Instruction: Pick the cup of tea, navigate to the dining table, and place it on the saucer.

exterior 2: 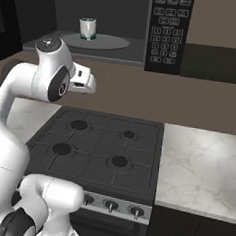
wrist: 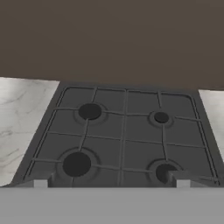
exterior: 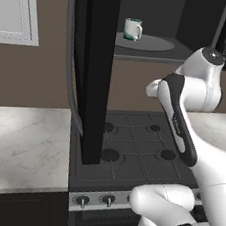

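- Along the bottom edge of the hand view, the gripper (wrist: 111, 181) is standing wide open with nothing between its tips, pointing down over the stove (wrist: 122, 135).
- Up in the open microwave (exterior 2: 169, 31), at the top of both base views, the cup of tea (exterior: 132, 29) is sitting upright on the round turntable (exterior: 147, 43), well apart from the hand.
- Picking is the step in hand; judging from this, the arm needs raising and reaching into the cavity, past the open door (exterior: 92, 72), to close around the mug.
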### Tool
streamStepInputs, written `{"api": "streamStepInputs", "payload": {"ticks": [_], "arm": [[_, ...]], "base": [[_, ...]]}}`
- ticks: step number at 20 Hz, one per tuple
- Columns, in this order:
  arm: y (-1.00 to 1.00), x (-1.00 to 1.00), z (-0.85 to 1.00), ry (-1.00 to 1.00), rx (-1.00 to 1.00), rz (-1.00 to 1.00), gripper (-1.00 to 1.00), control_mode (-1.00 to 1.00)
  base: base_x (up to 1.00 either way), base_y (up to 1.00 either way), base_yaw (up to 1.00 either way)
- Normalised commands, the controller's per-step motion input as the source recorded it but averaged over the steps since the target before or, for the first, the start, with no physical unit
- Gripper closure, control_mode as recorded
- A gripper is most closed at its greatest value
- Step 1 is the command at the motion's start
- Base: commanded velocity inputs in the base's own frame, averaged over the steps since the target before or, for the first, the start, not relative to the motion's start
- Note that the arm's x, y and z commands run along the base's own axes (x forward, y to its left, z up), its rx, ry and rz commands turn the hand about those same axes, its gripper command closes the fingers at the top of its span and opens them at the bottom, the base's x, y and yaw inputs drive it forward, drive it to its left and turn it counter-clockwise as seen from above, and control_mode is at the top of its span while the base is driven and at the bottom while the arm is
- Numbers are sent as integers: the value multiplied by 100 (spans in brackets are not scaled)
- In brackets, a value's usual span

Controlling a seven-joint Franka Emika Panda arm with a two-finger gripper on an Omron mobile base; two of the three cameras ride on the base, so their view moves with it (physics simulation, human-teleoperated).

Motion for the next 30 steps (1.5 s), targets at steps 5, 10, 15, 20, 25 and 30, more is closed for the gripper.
{"api": "streamStepInputs", "payload": {"ticks": [5, 10, 15, 20, 25, 30], "arm": [[16, 3, 86, -29, 0, 10, -100, -100], [3, 28, 88, -21, 0, 12, -100, -100], [2, 36, 64, -11, 0, 8, -100, -100], [12, 63, 30, -1, 0, 5, -100, -100], [4, 63, 2, 0, 3, 2, -100, -100], [5, 54, 6, 0, 3, 0, -100, -100]], "base": [[0, 0, 0], [0, 0, 0], [0, 0, 0], [0, 0, 0], [0, 0, 0], [0, 0, 0]]}}
